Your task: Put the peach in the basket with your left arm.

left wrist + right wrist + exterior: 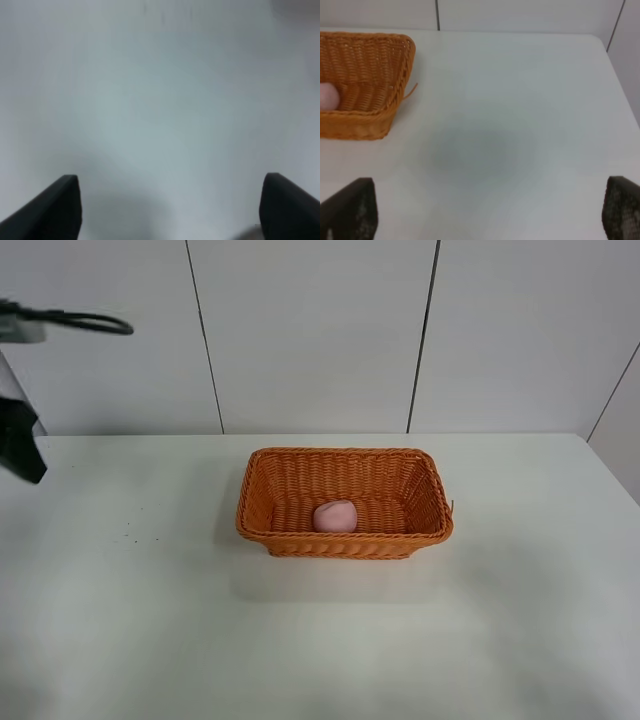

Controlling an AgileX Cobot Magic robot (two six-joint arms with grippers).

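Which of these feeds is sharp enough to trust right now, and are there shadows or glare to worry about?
Exterior high: sharp, even light, the peach clear inside the basket, soft shadow around it on the table. Left wrist: blurred, only pale surface and the open left gripper. Right wrist: fairly sharp, faint shadow patch, no glare; right gripper open.

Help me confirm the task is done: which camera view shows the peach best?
The exterior high view: the whole peach sits on the floor of the basket, near its front wall. The right wrist view catches only a pink sliver of it at the picture's edge, inside the basket. The left wrist view shows none of it, just blurred table and open pincer tips.
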